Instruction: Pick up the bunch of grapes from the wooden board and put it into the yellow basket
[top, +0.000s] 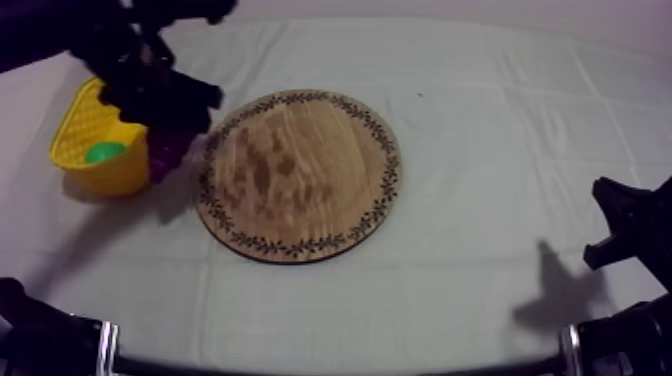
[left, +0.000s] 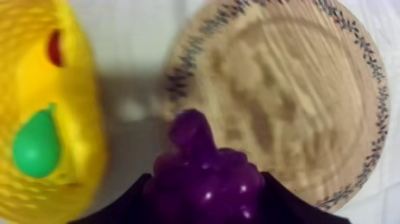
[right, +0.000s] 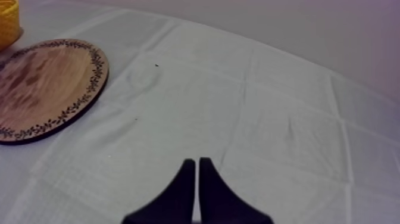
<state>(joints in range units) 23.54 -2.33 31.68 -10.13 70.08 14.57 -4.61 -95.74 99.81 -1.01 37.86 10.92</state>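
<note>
The board (top: 300, 175) lies on the counter (top: 480, 120), just beside the basket (top: 75, 130). Over the gap between them, the left gripper (left: 205, 207) grasps the grapes (left: 202, 173). The right gripper (right: 197, 165) is clenched on nothing. A pear (left: 37, 145) lies in the basket.

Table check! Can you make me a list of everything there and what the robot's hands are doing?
Surface: grey-white cloth, creased.
Job's things: grapes held between wooden board and yellow basket, not in yet.
Clutter: green pear in the basket.
Hands: left hand shut on the grapes; right hand shut on nothing, over the cloth.
Cables: nothing seen.
Surroundings: plain grey background.
</note>
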